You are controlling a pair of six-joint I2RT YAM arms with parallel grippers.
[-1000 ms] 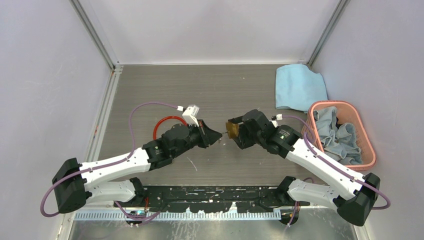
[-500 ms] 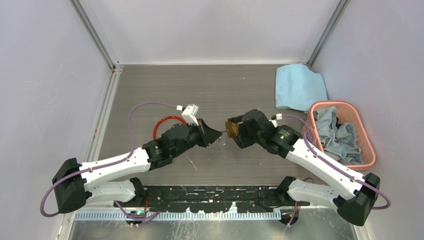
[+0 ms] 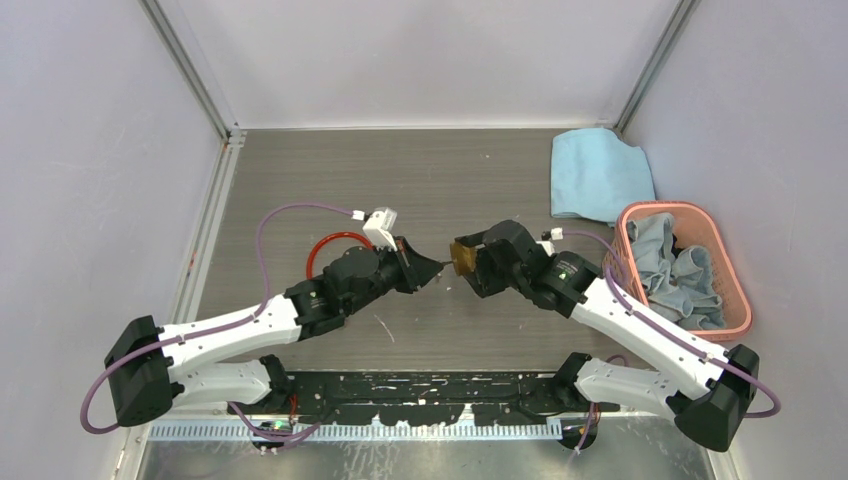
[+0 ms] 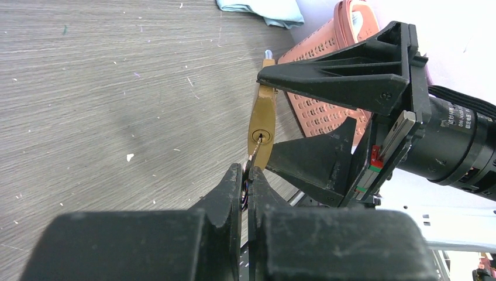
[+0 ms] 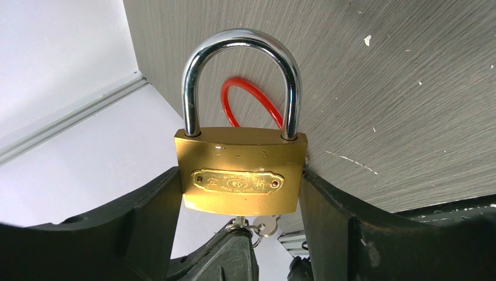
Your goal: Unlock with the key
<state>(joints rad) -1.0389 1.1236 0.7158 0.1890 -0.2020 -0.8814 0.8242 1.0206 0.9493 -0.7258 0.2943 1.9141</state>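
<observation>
left gripper pinched on key, tip at padlock keyhole; right gripper wide, clamping padlock. risk: off-axis twist, key slips between fingers or jams.

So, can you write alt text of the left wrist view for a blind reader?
The left gripper, shut on a small key, holds its tip at the keyhole of a brass padlock held by the right gripper. A pink basket and a blue cloth lie behind.
</observation>
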